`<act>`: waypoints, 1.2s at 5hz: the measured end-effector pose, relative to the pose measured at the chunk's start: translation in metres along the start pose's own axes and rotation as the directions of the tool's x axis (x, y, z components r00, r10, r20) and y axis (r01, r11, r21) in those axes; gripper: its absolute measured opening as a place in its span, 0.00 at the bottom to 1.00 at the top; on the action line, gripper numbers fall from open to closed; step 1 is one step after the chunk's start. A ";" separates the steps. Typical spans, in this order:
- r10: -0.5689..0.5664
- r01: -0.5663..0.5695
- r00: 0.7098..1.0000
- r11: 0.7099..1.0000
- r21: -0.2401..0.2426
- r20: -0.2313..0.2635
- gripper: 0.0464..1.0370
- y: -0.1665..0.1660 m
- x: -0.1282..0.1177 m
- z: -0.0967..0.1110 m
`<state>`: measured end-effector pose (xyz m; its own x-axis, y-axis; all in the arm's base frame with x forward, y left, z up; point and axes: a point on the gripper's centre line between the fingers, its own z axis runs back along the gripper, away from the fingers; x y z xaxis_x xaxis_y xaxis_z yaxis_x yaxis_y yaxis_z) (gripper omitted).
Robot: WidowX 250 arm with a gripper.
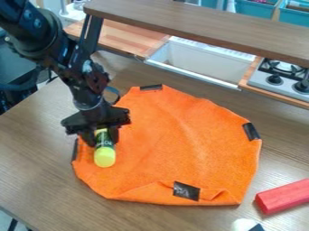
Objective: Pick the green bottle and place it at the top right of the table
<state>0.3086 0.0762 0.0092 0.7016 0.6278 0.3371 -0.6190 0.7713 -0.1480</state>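
My gripper (101,136) is at the left part of the orange cloth, pointing down, with its fingers against both sides of the green bottle (105,154). It is shut on the bottle's dark-labelled part. The bottle's rounded yellow-green end points toward the camera, and its far end is partly hidden by the gripper. Whether the bottle touches the cloth I cannot tell. The wooden table (36,167) extends around the cloth.
The orange cloth (181,144) has black patches at its edges. A red block (283,196) lies at the lower right, near a white object (244,224) at the bottom edge. Behind are a raised wooden shelf (199,22), a white sink (199,61) and a stove (280,79).
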 end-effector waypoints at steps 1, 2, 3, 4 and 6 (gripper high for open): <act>0.018 -0.018 1.000 1.000 -0.010 -0.007 0.49 -0.002 -0.001 -0.001; 0.012 -0.012 1.000 1.000 -0.022 -0.019 0.49 -0.003 -0.003 -0.001; 0.026 -0.029 0.998 0.998 -0.047 -0.062 0.49 0.000 -0.005 0.004; 0.062 -0.069 0.996 0.992 -0.110 -0.065 0.49 -0.004 0.014 0.026; 0.076 -0.085 0.995 0.986 -0.144 -0.068 0.49 0.008 0.049 0.051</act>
<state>0.3195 0.1079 0.0722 0.6749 0.6902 0.2611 -0.6191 0.7221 -0.3086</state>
